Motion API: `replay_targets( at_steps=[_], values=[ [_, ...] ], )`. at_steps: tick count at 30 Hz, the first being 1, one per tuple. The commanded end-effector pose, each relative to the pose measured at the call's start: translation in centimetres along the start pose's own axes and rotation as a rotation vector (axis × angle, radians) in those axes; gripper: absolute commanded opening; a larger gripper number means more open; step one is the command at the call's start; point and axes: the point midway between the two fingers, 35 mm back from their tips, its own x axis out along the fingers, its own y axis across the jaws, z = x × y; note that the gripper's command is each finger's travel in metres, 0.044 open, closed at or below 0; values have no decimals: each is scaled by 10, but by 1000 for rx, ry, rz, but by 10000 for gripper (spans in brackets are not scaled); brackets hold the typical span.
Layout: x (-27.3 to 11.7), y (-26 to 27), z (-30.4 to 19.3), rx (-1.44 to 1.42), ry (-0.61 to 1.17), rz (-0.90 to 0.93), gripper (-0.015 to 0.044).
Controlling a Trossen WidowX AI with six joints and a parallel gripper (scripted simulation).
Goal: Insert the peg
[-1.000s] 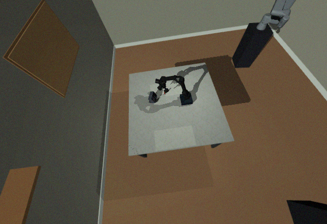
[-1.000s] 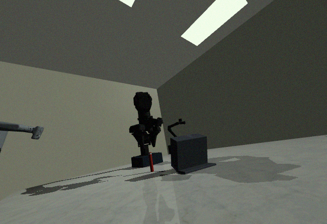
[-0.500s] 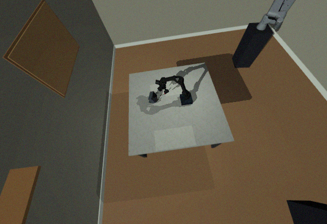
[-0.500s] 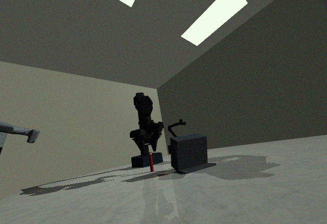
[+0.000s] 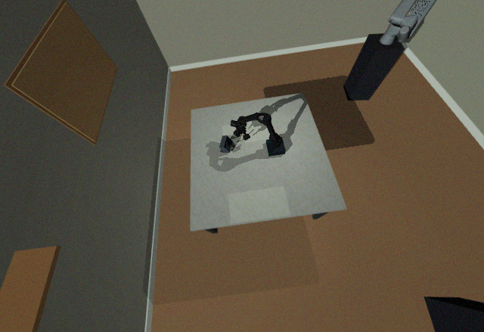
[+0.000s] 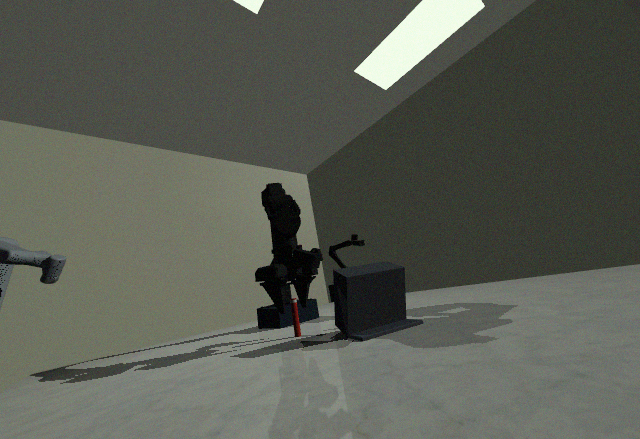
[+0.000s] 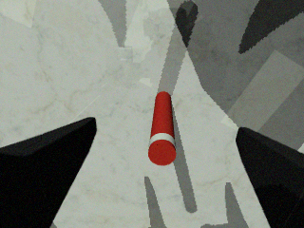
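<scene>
A round red peg [image 6: 296,319] [image 7: 162,119] with a white band near its top stands upright on the table [image 5: 206,203] [image 6: 491,393]. In the top view only a speck of red shows by the fingers. My gripper [image 6: 293,308] [image 7: 165,128] is open and points down, with one finger on each side of the peg's upper part. In the wrist view the peg lies between the two fingertips, with a gap on both sides. The dark grey panel block [image 5: 225,144] [image 6: 369,297] stands close beside the peg. Its hole cannot be made out in these views.
The arm's dark base block [image 5: 275,147] stands on the table, across from the panel block. The panel block has a thin foot plate [image 6: 387,329] along its lower edge. A grey robot arm [image 5: 416,7] on a dark pedestal [image 5: 373,68] stands off the table.
</scene>
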Motion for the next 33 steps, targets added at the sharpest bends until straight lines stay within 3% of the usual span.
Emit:
replay_targets(
  at_steps=[1, 9, 24, 33],
  values=[
    [7, 1, 0, -3, -3, 1, 440],
    [17, 2, -1, -3, -3, 1, 440],
    [14, 2, -1, 0, 1, 1, 46],
    [12, 1, -1, -1, 1, 1, 0]
  ],
)
